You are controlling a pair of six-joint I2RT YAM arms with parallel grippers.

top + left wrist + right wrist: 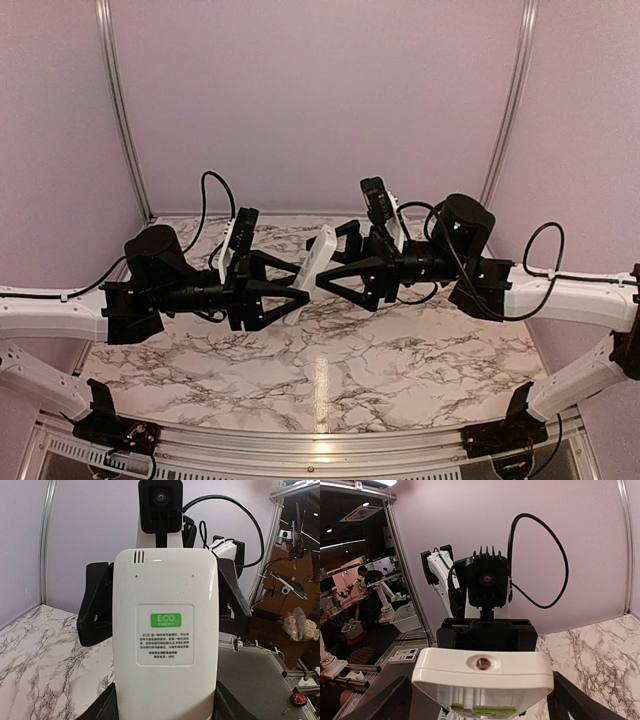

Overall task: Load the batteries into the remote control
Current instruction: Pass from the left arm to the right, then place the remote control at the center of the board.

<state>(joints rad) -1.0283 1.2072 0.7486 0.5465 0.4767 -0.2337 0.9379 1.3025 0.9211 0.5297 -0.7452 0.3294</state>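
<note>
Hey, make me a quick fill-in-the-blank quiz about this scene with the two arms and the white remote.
1. The left gripper holds the remote control up above the ___-patterned table.
2. The green patch on the sticker on the remote's back reads ___.
3. The right gripper has a finger on each side of the remote's free end, and its jaws are ___.

Missing words: marble; ECO; open.

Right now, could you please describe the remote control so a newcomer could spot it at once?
Over the marble table, the left gripper and right gripper meet. Between their black jaws is the remote control, a white bar with a green ECO label.
</note>
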